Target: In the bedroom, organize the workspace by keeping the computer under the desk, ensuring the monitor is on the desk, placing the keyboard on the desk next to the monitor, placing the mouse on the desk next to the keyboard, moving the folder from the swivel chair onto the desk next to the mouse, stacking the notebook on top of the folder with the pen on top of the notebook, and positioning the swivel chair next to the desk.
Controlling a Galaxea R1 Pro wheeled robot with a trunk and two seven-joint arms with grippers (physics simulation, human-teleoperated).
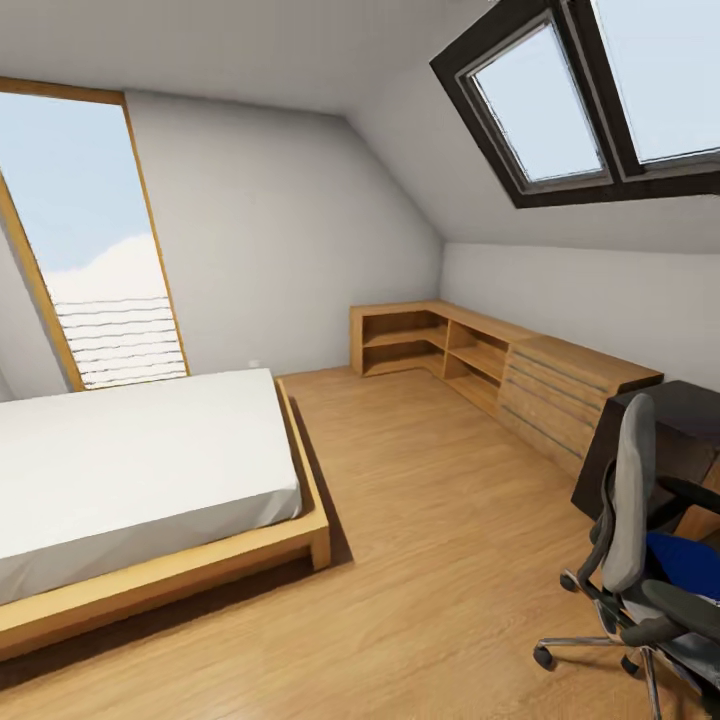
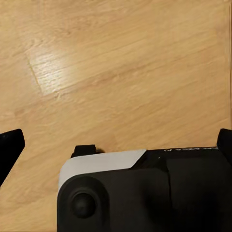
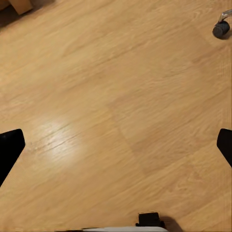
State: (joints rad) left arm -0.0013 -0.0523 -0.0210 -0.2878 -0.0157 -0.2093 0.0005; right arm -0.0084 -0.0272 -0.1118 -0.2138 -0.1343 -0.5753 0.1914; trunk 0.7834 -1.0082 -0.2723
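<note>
Attic bedroom with a wooden floor (image 1: 430, 560). A low bed (image 1: 140, 480) with a white mattress on a wooden frame occupies the near left, below a tall slanted window (image 1: 90, 250). A skylight (image 1: 590, 95) is set in the sloped ceiling at upper right. A wooden shelf unit (image 1: 430, 340) runs from the far corner along the right wall and continues into a light wooden drawer chest (image 1: 560, 395).

The desk (image 1: 690, 430), dark-topped, stands just beyond the near end of the drawer chest at the right edge of the head view; only its end is visible. The swivel chair (image 1: 630, 510) stands just in front of it at the near right, grey back turned toward the room, chrome base and casters on the floor. The folder (image 1: 685, 560), bright blue, lies on the chair seat, partly behind a black armrest. Open floor lies between the bed and the chair.

Left gripper (image 2: 116, 145): fingertips at the two frame edges, spread wide, nothing between them; bare floor and part of the robot's black and white body (image 2: 140, 193) below.

Right gripper (image 3: 116, 142): fingers likewise spread wide, empty, above bare floor. One chair caster (image 3: 221, 28) shows on the floor well apart from its fingertips. The folder's position relative to either gripper cannot be determined.
</note>
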